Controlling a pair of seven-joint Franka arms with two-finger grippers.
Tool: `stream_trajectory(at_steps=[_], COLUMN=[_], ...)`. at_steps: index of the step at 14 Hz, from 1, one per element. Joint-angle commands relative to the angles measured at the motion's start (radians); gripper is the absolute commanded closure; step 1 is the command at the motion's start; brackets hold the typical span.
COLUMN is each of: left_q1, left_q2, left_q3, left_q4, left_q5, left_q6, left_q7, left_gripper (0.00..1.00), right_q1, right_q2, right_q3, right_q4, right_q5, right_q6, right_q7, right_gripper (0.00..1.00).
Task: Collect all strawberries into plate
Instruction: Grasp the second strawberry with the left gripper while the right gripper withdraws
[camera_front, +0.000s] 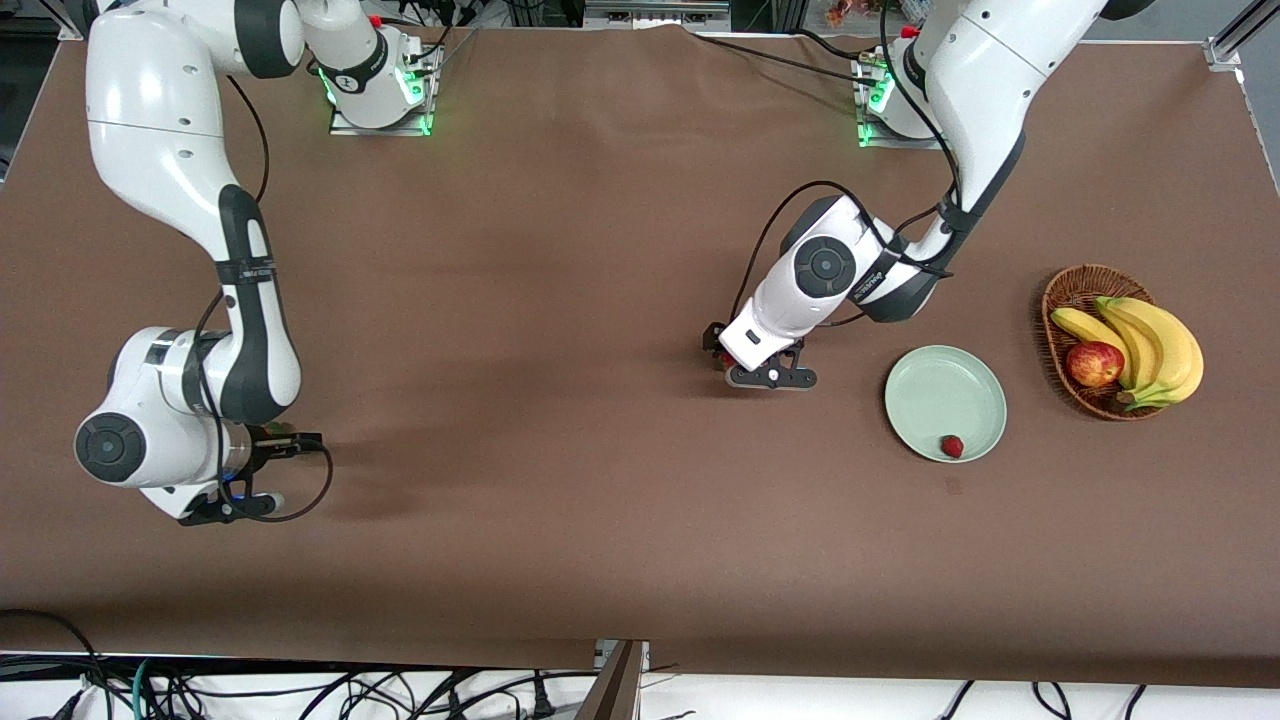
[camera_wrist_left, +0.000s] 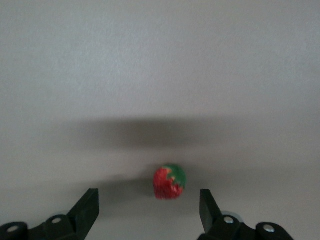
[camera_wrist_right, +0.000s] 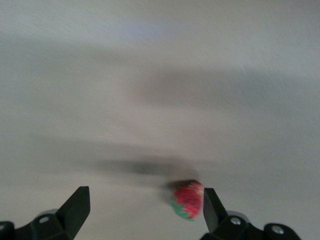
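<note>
One strawberry (camera_front: 952, 446) lies in the pale green plate (camera_front: 985, 400), by the rim nearest the front camera. My left gripper (camera_front: 728, 358) is low over the table beside the plate, toward the right arm's end. It is open (camera_wrist_left: 149, 200), with a second strawberry (camera_wrist_left: 169, 182) on the cloth between its fingers, untouched. My right gripper (camera_front: 280, 468) is low over the table at the right arm's end. It is open (camera_wrist_right: 145, 202), and a third strawberry (camera_wrist_right: 188, 200) lies close against one finger (camera_wrist_right: 210, 206).
A brown wicker basket (camera_front: 1062, 300) with bananas (camera_front: 1160, 345) and a red-yellow apple (camera_front: 1094, 363) stands beside the plate at the left arm's end. Brown cloth covers the table.
</note>
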Motion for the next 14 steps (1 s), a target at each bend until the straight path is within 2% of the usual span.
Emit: stream_trajectory(at_steps=[1,3,4,5,6,7,8,9,12,14], left_q1=[-0.019,-0.034,-0.034,-0.034,-0.034,-0.036,-0.037,-0.036,-0.037,-0.037], left_q2=[0.015,0.016,0.018,0.019,0.022,0.033,0.036,0.041,0.05,0.055], left_q3=[0.007,0.01,0.012,0.012,0.012,0.01,0.01,0.01,0.009,0.009], left_q4=[-0.022,-0.029,-0.031,-0.031,-0.031,-0.029,-0.029,-0.029,-0.026,-0.026], left_q5=[0.047,0.047,0.058,0.088,0.118,0.15,0.196,0.234,0.25,0.25], left_q6=[0.067,0.07,0.07,0.07,0.07,0.07,0.071,0.07,0.071,0.082], left_q7=[-0.073,-0.079,-0.083,-0.09,-0.12,-0.169,-0.203,-0.221,-0.255,-0.254], left_gripper=[0.16,0.33,0.36,0.48,0.59,0.62,0.58,0.58,0.55,0.57], right_q1=[-0.019,-0.022,-0.024,-0.024,-0.02,-0.019,-0.02,-0.02,-0.022,-0.022], right_q2=[-0.012,-0.013,-0.013,-0.013,-0.013,-0.013,-0.013,-0.012,-0.012,-0.012], right_q3=[0.007,0.007,0.007,0.007,0.007,0.007,0.007,0.007,0.007,0.008], right_q4=[-0.039,-0.076,-0.09,-0.092,-0.092,-0.092,-0.092,-0.092,-0.092,-0.092], right_q5=[-0.015,-0.025,-0.028,-0.028,-0.028,-0.028,-0.028,-0.028,-0.028,-0.028], right_q6=[0.017,0.063,0.085,0.09,0.09,0.09,0.091,0.094,0.093,0.09], right_q7=[-0.015,-0.017,-0.017,-0.017,-0.015,-0.015,-0.015,-0.015,-0.015,-0.015], right_gripper=[0.0,0.0,0.0,0.04,0.17,0.31,0.41,0.51,0.79,0.93])
